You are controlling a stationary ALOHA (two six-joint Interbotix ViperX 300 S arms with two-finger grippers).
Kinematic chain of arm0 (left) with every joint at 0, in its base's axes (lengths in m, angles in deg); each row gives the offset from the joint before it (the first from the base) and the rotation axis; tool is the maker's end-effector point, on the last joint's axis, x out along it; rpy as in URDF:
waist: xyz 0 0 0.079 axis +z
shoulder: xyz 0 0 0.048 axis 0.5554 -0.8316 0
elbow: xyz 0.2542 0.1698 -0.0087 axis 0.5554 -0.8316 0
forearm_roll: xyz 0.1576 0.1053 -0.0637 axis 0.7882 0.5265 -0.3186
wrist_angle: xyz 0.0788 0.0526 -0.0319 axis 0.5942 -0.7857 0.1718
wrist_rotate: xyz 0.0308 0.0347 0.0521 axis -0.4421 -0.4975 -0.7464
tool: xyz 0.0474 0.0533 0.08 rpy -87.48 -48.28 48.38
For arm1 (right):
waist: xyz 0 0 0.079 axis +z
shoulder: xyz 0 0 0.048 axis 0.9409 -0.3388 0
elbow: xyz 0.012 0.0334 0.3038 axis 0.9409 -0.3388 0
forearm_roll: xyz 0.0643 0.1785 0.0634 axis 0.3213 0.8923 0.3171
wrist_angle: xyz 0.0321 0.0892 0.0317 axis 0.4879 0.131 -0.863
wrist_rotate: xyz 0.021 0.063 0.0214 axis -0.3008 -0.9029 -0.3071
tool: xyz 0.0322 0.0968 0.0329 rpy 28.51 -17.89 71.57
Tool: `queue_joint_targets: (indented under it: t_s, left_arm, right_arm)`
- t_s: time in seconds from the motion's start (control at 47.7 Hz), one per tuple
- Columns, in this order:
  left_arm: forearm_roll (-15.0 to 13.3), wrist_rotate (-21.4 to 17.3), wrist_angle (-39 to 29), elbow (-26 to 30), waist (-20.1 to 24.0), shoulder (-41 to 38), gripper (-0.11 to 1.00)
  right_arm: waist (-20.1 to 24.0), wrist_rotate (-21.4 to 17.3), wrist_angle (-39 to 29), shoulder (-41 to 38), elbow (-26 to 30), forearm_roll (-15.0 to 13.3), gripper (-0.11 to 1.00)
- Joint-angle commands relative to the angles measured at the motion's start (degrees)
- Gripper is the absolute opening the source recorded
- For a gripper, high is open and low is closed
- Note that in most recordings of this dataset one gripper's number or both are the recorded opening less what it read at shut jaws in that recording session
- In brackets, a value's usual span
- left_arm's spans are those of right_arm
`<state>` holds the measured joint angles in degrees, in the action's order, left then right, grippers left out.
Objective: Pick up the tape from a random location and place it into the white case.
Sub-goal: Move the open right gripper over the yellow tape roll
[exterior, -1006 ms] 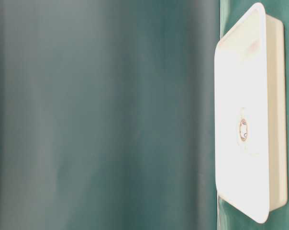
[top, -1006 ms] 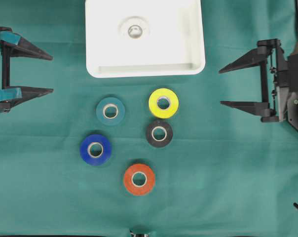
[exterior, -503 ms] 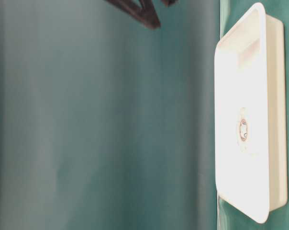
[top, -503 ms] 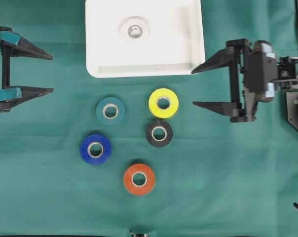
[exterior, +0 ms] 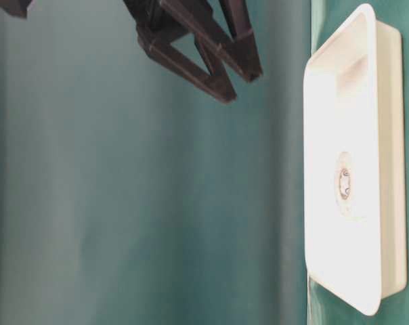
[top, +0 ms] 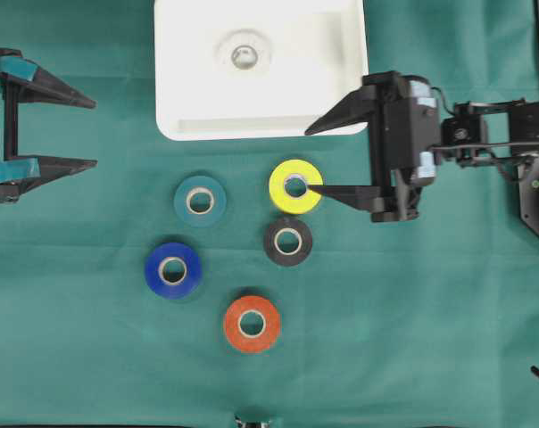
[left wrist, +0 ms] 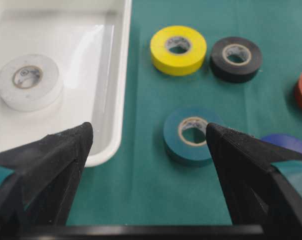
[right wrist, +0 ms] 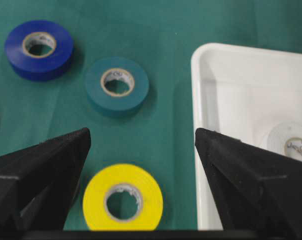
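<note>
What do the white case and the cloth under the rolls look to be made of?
White case: likely moulded plastic, glossy; soft highlights run along its smooth wall and rounded rim. Green cloth: looks like matte woven fabric or felt, no glare, faint texture; the exact weave can't be told.

This looks like a robotics lab set up for manipulation trials. A plain green cloth-covered tabletop (top: pixel 448 339) carries only test props: coloured rolls of electrical tape laid flat and apart, and a shallow white plastic tray (top: pixel 350 53). Black robot arms with wide-spread pointed fingers reach in from both sides.
</note>
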<state>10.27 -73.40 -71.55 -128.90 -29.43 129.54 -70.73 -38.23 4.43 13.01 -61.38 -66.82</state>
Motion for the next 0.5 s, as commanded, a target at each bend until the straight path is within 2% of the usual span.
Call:
queue_joint_targets:
  t_s: [0.0, 0.482]
  left_arm:
    - [-0.1, 0.1, 0.3, 0.7, -0.4, -0.3, 0.96]
    - [-0.1, 0.2, 0.1, 0.7, -0.4, -0.3, 0.96]
  right_arm:
    - [0.0, -0.1, -0.1, -0.2, 2.0, -0.1, 0.91]
    - [0.0, -0.9, -2.5, -0.7, 2.5, 0.3, 0.91]
